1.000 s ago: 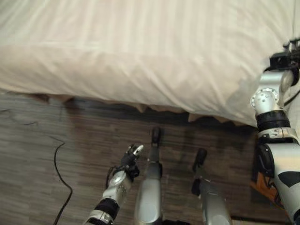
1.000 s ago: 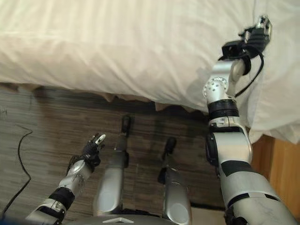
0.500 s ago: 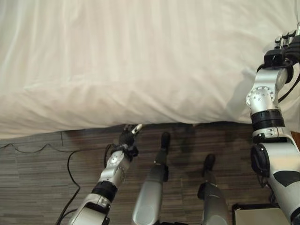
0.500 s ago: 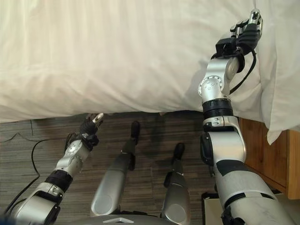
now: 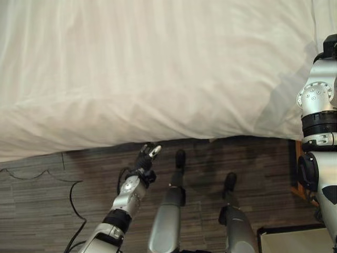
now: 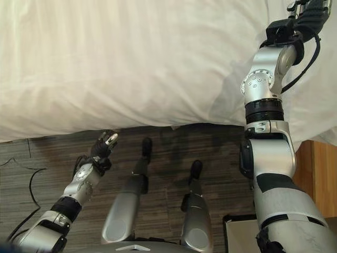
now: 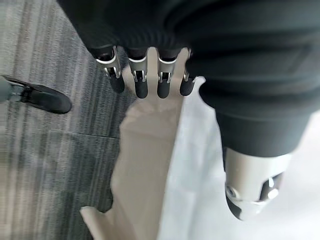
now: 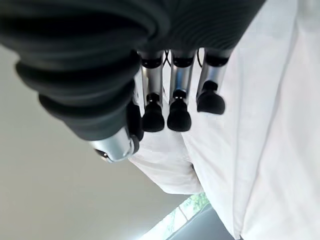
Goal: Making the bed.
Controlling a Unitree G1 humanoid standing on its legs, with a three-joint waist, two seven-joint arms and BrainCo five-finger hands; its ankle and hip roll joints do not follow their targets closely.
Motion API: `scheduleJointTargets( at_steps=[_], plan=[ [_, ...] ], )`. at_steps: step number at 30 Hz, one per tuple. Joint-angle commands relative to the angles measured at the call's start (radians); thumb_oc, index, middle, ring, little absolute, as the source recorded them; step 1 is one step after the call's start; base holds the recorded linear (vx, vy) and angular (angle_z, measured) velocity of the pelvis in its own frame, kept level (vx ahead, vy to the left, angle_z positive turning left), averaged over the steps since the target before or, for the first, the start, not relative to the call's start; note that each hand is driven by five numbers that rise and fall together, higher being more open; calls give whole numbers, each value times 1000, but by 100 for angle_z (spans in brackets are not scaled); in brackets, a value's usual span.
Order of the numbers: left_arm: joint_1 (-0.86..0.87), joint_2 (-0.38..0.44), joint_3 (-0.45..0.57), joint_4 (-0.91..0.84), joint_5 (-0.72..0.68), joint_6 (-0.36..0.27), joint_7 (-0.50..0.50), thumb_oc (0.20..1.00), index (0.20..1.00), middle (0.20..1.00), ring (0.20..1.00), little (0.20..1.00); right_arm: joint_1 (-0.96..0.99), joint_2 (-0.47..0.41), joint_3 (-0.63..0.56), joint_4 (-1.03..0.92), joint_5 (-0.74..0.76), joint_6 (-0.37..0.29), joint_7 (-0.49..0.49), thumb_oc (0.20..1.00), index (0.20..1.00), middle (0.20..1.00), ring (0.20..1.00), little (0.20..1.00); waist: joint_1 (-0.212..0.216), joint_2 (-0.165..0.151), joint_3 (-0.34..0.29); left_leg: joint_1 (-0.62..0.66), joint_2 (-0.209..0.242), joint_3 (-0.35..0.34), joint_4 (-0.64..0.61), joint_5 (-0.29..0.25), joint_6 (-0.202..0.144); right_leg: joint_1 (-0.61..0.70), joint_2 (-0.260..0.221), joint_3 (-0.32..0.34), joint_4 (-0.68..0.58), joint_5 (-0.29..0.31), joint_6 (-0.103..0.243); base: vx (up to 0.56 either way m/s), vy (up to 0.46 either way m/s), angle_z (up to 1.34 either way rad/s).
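— What are your hands doing?

— My left hand (image 5: 148,156) hangs low over the floor, just short of the bed's near edge. Its fingers (image 7: 141,86) run straight and loose, with nothing in them. My right hand (image 6: 307,11) is raised high over the bed's right end, near the far right corner. In its wrist view the fingers (image 8: 178,107) are closed, tips against the cloth, gripping it.

— And the bedding?

— A broad cream-white duvet with faint woven stripes (image 5: 158,74) covers the bed and drapes over the near edge, where a beige bed skirt (image 7: 145,165) shows under it. At the right end white bedding hangs in soft folds (image 6: 316,95), close beside my right arm.

— How will the duvet handle?

— I judge it soft, puffy and light for its bulk, limp with no stiffness, so it should slump and wrinkle wherever I let go. The cotton may slide through straight fingers.

— So where would you take hold?

— Along the hanging near edge, pinching a fold of the hem, with my hands well apart so it pulls evenly. The dark striped wood-look floor (image 5: 42,211) lies below it.
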Motion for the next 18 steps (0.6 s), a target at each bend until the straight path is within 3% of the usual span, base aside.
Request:
scheduleJointTargets(
  at_steps=[1,2,3,8,9,12,13,15,16,18],
  plan=[
    [-25,-7,-19,-7,-20,-42,17,1000,1000,1000,1000,1000,19,-60,10,19,-67,12,-65,200,200,200,200,200,13,37,-28,-18,42,5,1,-97,-99,-72,-56,6,135,-153,-1,-25,10,-5],
    [-32,-8,-16,-6,-26,-43,22,1000,1000,1000,1000,1000,27,-57,13,37,-93,38,-82,200,200,200,200,200,10,39,-22,-29,43,6,3,-96,-98,-85,-57,7,138,-151,-1,-52,20,-7],
    [-73,-19,-13,12,-39,-47,35,1000,1000,1000,1000,1000,54,-46,31,111,-181,110,-115,200,200,200,200,200,-2,41,1,-67,44,9,18,-95,-98,-123,-58,11,142,-138,1,-52,20,-6],
    [-118,-30,-10,40,-55,-50,50,1000,1000,1000,1000,1000,72,-41,52,175,-268,179,-141,200,200,200,200,200,-15,38,13,-109,45,13,31,-95,-98,-166,-61,15,142,-124,5,-24,18,-2],
    [-141,-39,-6,58,-65,-46,50,1000,1000,1000,1000,1000,84,-55,100,234,-380,259,-144,200,200,200,200,200,-24,34,22,-131,44,18,38,-94,-98,-187,-61,21,140,-111,7,-32,32,-9],
    [-153,-47,-5,71,-78,-42,39,1000,1000,1000,1000,1000,70,-114,245,350,-625,407,-109,200,200,200,200,200,-26,21,28,-153,45,21,48,-91,-97,-200,-62,20,131,-93,10,-32,26,-11],
    [-154,-48,-4,72,-78,-42,39,1000,1000,1000,1000,1000,67,-115,247,353,-626,407,-108,200,200,200,200,200,-27,23,28,-154,45,21,49,-91,-97,-200,-62,20,131,-93,10,-18,14,-11],
    [-149,-48,-2,74,-81,-41,27,1000,1000,1000,1000,1000,33,-169,371,417,-809,488,-68,200,200,200,200,200,-27,10,26,-161,45,20,57,-92,-94,-197,-61,19,123,-79,14,-8,7,-2],
    [-142,-47,-6,69,-74,-40,10,1000,1000,1000,1000,1000,4,-216,511,479,-990,539,-5,200,200,200,200,200,-28,-8,21,-159,47,20,68,-98,-92,-187,-63,19,108,-64,19,0,0,0],
    [-132,-43,-12,44,-70,-38,-2,1000,1000,1000,1000,1000,-3,-219,570,547,-1079,566,36,200,200,200,200,200,-29,-24,13,-156,47,19,82,-108,-88,-165,-63,15,90,-51,25,0,0,0]
  ],
)
